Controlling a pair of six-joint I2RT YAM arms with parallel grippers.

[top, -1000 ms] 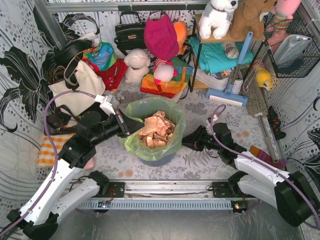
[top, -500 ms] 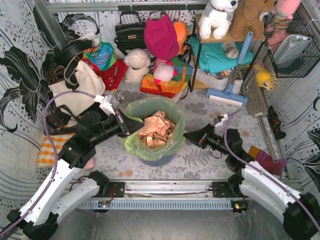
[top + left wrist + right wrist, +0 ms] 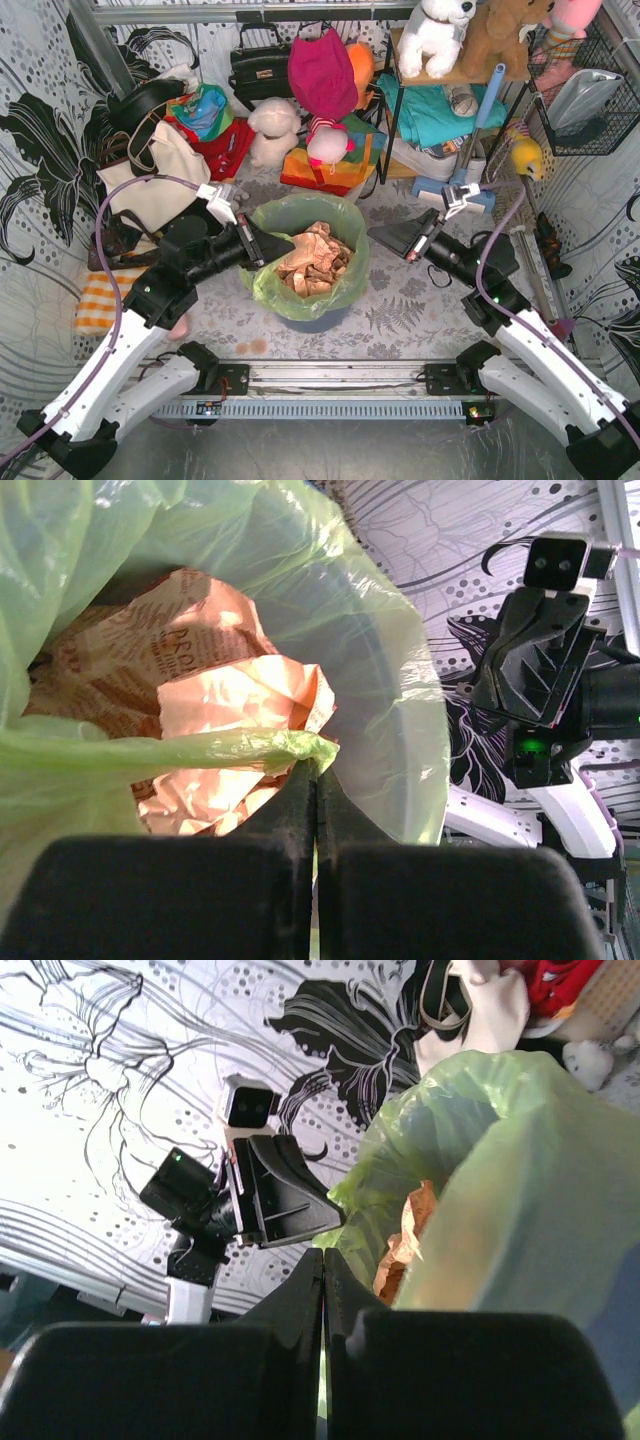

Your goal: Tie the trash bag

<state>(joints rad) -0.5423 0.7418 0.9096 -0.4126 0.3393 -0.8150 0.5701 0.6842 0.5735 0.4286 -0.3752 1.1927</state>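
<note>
surface: we find a patterned surface (image 3: pixel 420 300) carrying a blue bin (image 3: pixel 312 322), set midway between the two arms.
left pincer: the left pincer (image 3: pixel 313 765) is pressed together on a fold of green film at the bag's left rim; the bag lies to its right.
trash bag: the trash bag (image 3: pixel 305 210) lines the bin and stands upright, long axis vertical, mouth open and pointing up, with crumpled brown paper (image 3: pixel 312 258) inside.
right pincer: the right pincer (image 3: pixel 376 234) is pressed together, its tip just beside the right rim, the bag to its left; we cannot tell whether any film is caught in it.
key relation: the bag sits between the pincers, and the line joining them crosses the mouth from left to right; only the left arm has a sure hold.
judgement: we judge that the next move needs a confirmed grip on the right rim before the two sides are drawn across each other.
beyond: a white tote (image 3: pixel 165 180) and soft toys (image 3: pixel 272 130) lie well behind the bin.
</note>
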